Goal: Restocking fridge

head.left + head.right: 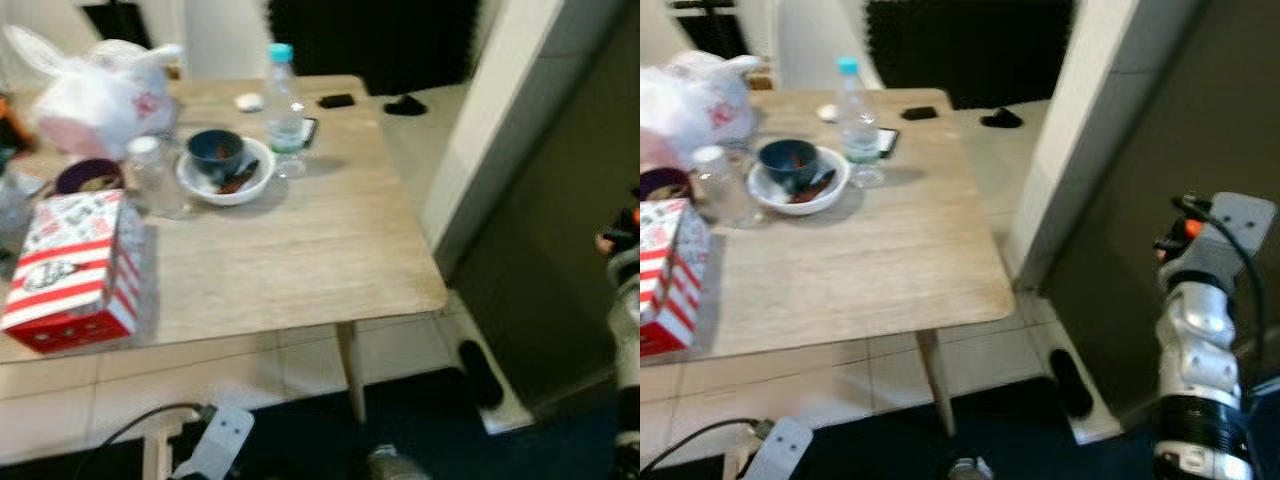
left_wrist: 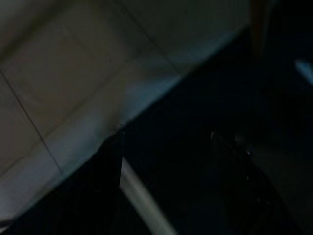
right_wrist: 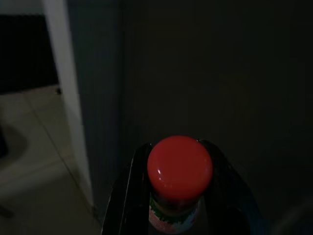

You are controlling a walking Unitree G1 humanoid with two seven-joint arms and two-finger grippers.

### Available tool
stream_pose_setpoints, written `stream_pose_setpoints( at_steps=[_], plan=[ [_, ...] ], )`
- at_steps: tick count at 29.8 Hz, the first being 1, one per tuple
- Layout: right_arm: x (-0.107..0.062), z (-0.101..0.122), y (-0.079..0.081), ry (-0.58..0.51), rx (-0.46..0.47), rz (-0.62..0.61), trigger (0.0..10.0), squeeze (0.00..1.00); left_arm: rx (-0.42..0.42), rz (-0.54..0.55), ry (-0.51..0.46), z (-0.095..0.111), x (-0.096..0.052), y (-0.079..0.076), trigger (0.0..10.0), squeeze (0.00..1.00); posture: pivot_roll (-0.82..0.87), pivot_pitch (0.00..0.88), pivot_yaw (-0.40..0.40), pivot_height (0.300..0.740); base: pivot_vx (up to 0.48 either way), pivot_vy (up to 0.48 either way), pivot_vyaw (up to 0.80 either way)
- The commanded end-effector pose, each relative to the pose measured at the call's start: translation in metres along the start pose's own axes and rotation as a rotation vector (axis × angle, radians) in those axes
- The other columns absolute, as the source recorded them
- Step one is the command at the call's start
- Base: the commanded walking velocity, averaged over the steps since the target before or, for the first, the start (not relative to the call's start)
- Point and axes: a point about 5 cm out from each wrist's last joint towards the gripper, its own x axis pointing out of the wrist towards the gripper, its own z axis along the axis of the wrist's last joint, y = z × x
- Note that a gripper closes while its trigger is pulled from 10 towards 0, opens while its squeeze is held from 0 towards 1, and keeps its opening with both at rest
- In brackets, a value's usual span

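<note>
Bottle with a red cap sits between the two black fingers of my right tool, which is clamped on it just below the cap; a bit of green and white label shows under the cap. In the right wrist view it is at the lower middle of the frame, facing a dark flat surface, with a pale upright edge and floor tiles at the left. My right arm shows at the right edge of the right eye view, beside a dark panel.

At the left of the head views stands a wooden table. On it, toward the upper left, are a clear water bottle with a blue cap, a white bowl holding a dark blue cup, a glass jar, a white plastic bag and a red-and-white striped box at the left edge. A black phone lies near the far edge.

My left wrist view is very dark, showing tiles; whether that tool's fingers are apart or together I cannot tell.
</note>
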Motion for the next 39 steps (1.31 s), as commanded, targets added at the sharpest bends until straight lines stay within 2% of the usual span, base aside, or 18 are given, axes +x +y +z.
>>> stream_pose_setpoints(
  at_steps=[1, 5, 9, 10, 18, 24, 32, 39],
  plan=[
    [0.001, -0.001, -0.008, -0.006, 0.000, -0.036, 10.0, 0.00, -0.009, 0.015, 0.029, -0.004, 0.001, 0.007, 10.0, 0.00, 0.00, 0.134, -0.032, 0.740, 0.000, 0.000, -0.78],
    [0.002, -0.003, -0.017, 0.012, -0.026, -0.082, 10.0, 0.00, -0.064, 0.037, 0.048, -0.001, 0.010, 0.014, 10.0, 0.00, -0.01, 0.131, -0.036, 0.740, 0.000, 0.000, -0.78],
    [0.002, -0.008, -0.027, 0.035, -0.041, -0.135, 10.0, 0.00, -0.089, 0.033, 0.026, 0.007, 0.017, 0.017, 10.0, 0.00, -0.02, 0.130, -0.036, 0.740, 0.000, 0.000, -0.77],
    [0.001, -0.011, -0.035, 0.051, -0.051, -0.179, 10.0, 0.00, -0.112, 0.018, 0.003, 0.016, 0.022, 0.018, 10.0, 0.00, -0.02, 0.129, -0.034, 0.740, 0.000, 0.000, -0.78],
    [0.000, -0.017, -0.053, 0.076, -0.070, -0.273, 10.0, 0.00, -0.148, -0.047, -0.044, 0.036, 0.033, 0.017, 10.0, 0.00, -0.03, 0.128, -0.031, 0.740, 0.000, 0.000, -0.78],
    [-0.001, -0.020, -0.058, 0.090, -0.081, -0.312, 10.0, 0.00, -0.189, -0.118, -0.077, 0.047, 0.038, 0.012, 10.0, 0.00, -0.03, 0.129, -0.033, 0.740, 0.000, 0.000, -0.78],
    [-0.001, -0.024, -0.058, 0.098, -0.081, -0.323, 10.0, 0.00, -0.183, -0.173, -0.117, 0.060, 0.042, 0.005, 10.0, 0.00, -0.03, 0.127, -0.033, 0.740, 0.000, 0.000, -0.78],
    [-0.001, -0.024, -0.059, 0.100, -0.082, -0.334, 10.0, 0.00, -0.177, -0.252, -0.181, 0.079, 0.046, -0.004, 10.0, 0.00, -0.04, 0.119, -0.034, 0.740, 0.000, 0.000, -0.78]
  ],
)
